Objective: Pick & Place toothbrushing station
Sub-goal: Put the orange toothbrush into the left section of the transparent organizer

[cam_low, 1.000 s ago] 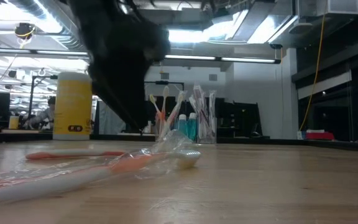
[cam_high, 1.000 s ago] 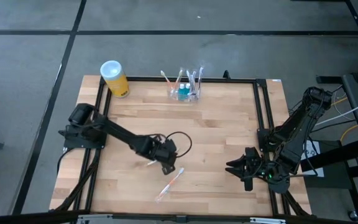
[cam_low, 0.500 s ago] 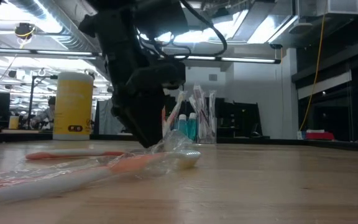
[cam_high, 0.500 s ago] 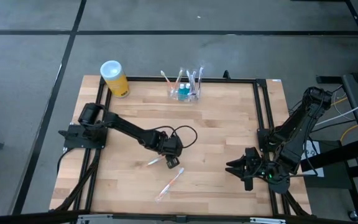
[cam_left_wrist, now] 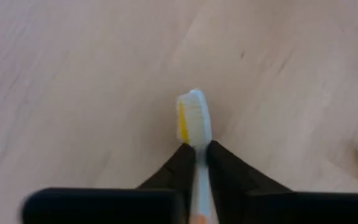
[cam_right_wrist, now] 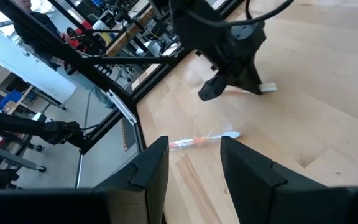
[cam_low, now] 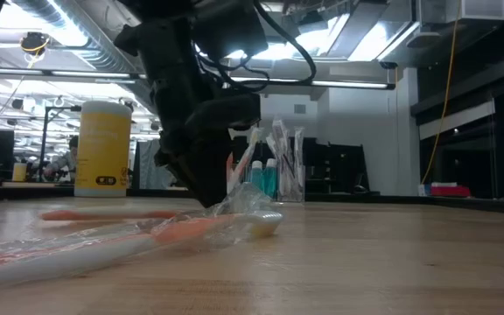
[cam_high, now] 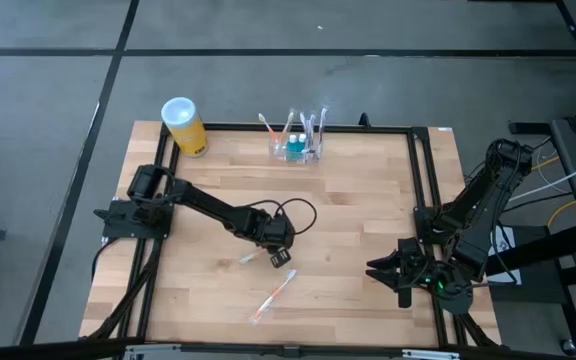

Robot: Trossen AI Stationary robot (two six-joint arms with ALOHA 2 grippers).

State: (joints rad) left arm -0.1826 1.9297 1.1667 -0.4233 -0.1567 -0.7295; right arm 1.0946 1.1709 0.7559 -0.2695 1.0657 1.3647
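Since half a second ago the left gripper (cam_high: 280, 257) has barely shifted, clamped on a toothbrush (cam_left_wrist: 194, 124) at table level. The toothbrushing station (cam_high: 299, 142), clear plastic bristling with brushes, stands well beyond it. Right gripper (cam_high: 380, 270) waits, parted.

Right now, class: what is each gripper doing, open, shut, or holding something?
Left gripper: shut on a toothbrush, low over the table's middle.
Right gripper: open, holding nothing, waiting near the table's right edge.
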